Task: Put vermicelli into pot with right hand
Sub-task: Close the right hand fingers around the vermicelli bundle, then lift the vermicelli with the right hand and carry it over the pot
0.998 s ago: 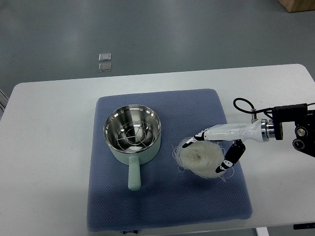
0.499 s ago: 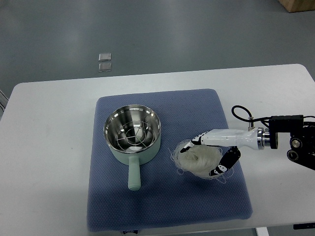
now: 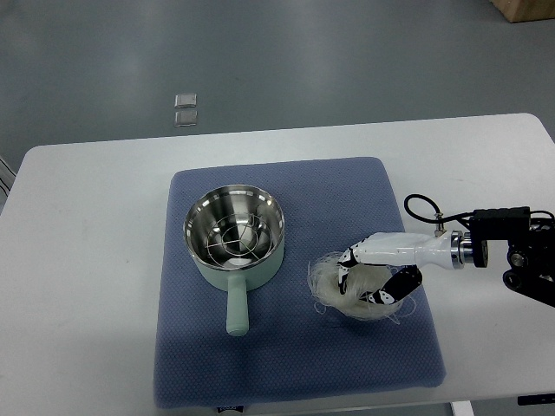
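Observation:
A pale green pot point(image 3: 234, 243) with a steel inside and a handle pointing toward me stands on the left part of the blue mat point(image 3: 295, 191). A white nest of vermicelli point(image 3: 351, 290) lies on the mat to the pot's right. My right hand point(image 3: 368, 276) comes in from the right edge and is curled around the vermicelli, fingers on its far-left side and thumb on its lower right. The nest still rests on the mat. The left arm is out of view.
The mat lies on a white table point(image 3: 87, 260). A black cable loop point(image 3: 421, 208) sits by my right wrist. Two small clear squares point(image 3: 184, 109) lie on the grey floor beyond the table.
My right hand has closed in on the vermicelli, the fingers curling tighter and squeezing the nest narrower. The arm shifted slightly toward me. The pot has not moved.

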{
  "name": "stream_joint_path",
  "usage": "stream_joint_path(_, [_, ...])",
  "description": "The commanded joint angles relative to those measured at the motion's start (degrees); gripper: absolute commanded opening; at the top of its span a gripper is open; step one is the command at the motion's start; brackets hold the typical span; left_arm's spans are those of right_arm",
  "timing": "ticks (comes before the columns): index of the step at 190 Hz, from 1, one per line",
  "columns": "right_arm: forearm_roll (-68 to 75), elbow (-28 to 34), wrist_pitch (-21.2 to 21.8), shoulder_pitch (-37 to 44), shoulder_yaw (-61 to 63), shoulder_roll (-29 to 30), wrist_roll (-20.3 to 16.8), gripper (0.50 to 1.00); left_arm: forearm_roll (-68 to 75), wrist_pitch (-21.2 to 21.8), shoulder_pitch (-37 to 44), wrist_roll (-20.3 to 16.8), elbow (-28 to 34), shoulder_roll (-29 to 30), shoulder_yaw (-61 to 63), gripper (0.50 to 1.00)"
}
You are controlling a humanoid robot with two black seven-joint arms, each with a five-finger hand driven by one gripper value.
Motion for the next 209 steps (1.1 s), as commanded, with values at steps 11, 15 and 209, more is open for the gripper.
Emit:
stream_joint_path(11, [0.12, -0.01, 0.18, 0.16, -0.01, -0.09, 0.05, 0.500, 0.00, 0.00, 0.00, 0.01, 0.00, 0.00, 0.00, 1.000])
stream_joint_path(15, [0.20, -0.01, 0.18, 0.25, -0.01, -0.09, 0.05, 0.500, 0.00, 0.00, 0.00, 0.01, 0.00, 0.00, 0.00, 1.000])
stream_joint_path(209, [9.08, 0.60, 3.52, 11.58, 10.10, -4.48, 0.22, 0.500, 0.00, 0.00, 0.00, 0.01, 0.00, 0.00, 0.00, 1.000])
